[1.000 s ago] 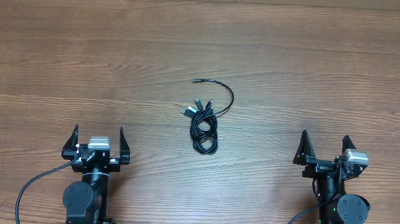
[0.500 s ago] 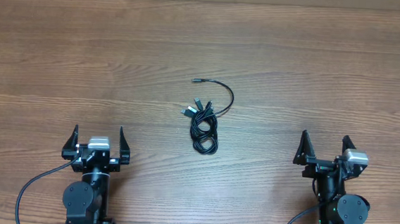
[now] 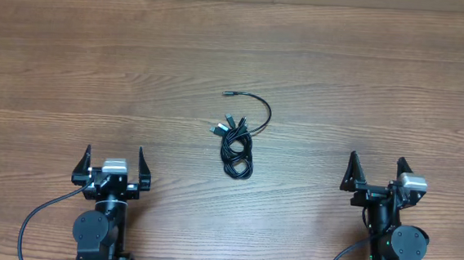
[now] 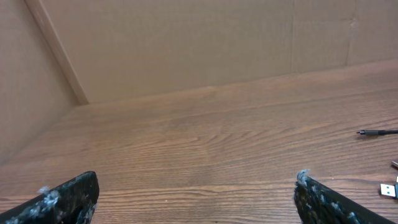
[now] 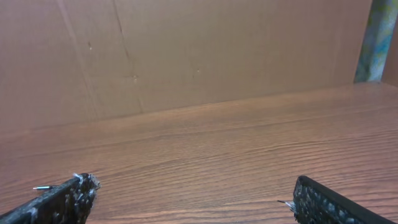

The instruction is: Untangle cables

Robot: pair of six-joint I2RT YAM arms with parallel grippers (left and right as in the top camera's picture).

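On the middle of the table (image 3: 383, 75), the cables (image 3: 238, 143) lie in one small black tangle. The left gripper (image 3: 114, 153) and right gripper (image 3: 377, 160) flank it nearer the robot's edge, well apart from it, both spread wide and empty.

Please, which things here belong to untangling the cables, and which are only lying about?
For the job: cables, bundled mid-table; left gripper and right gripper, both open, apart from them.
Not for the job, only surroundings: table; cardboard wall.
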